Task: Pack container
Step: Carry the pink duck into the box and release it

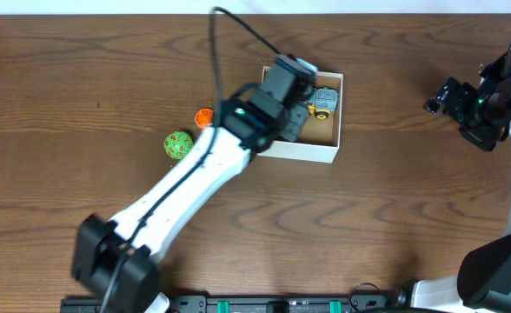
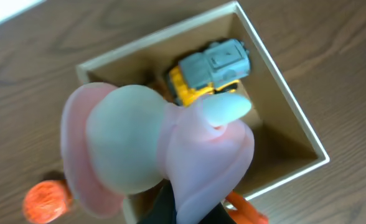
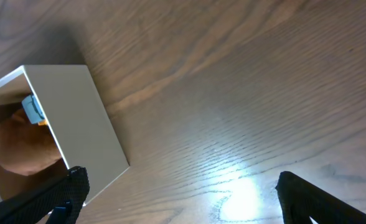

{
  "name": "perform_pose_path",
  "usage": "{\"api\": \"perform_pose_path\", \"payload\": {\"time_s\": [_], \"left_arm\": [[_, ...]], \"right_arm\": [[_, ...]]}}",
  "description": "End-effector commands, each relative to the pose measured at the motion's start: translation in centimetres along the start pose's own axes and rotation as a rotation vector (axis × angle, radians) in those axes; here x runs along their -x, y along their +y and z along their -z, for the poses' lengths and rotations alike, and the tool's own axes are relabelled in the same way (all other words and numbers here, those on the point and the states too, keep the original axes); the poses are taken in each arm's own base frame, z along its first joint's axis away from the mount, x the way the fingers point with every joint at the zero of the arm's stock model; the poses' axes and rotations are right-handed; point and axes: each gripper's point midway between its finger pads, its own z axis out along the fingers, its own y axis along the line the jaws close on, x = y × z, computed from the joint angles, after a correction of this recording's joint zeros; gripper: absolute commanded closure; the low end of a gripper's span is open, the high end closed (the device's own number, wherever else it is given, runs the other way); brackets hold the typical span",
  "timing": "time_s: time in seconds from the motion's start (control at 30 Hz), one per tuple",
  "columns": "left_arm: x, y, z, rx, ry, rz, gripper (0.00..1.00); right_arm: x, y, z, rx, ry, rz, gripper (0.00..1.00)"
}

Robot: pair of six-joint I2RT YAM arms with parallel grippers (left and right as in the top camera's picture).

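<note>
A pink soft toy (image 2: 152, 143) with a pale, rounded middle fills the left wrist view, blurred by closeness, and hangs over the open container (image 2: 282, 106). The left gripper (image 1: 288, 87) is pinched on this toy: its fingers are hidden behind it, and neither shows out at the sides of the view. The container (image 1: 312, 149), a white box with low walls and a tan floor, sits on the wooden table (image 1: 368, 226) a little above the middle, under the left arm's wrist. Inside it, near the far right corner, lies a grey and yellow toy truck (image 1: 323, 100). Just outside the box's left wall rest an orange ball (image 1: 204, 116) and, beside that, a green ball (image 1: 178, 144). The right gripper (image 3: 182, 180) hangs well apart at the table's right edge, its fingers spread wide over bare wood.
</note>
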Motion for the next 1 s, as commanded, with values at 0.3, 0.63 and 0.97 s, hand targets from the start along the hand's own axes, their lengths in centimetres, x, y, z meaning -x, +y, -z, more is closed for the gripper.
{"api": "perform_pose_path", "payload": {"time_s": [0.3, 0.63, 0.97], "left_arm": [[-1.9, -3.0, -6.2, -0.017, 0.059, 0.089, 0.94], [-2.6, -5.2, -8.0, -0.036, 0.068, 0.22, 0.94], [-2.9, -5.3, -8.6, -0.033, 0.075, 0.271, 0.61]], "right_arm": [[0.1, -0.2, 0.5, -0.002, -0.014, -0.021, 0.01], [-0.2, -0.3, 0.5, -0.005, -0.004, -0.024, 0.01], [-0.5, -0.3, 0.5, -0.008, 0.01, -0.025, 0.01]]}}
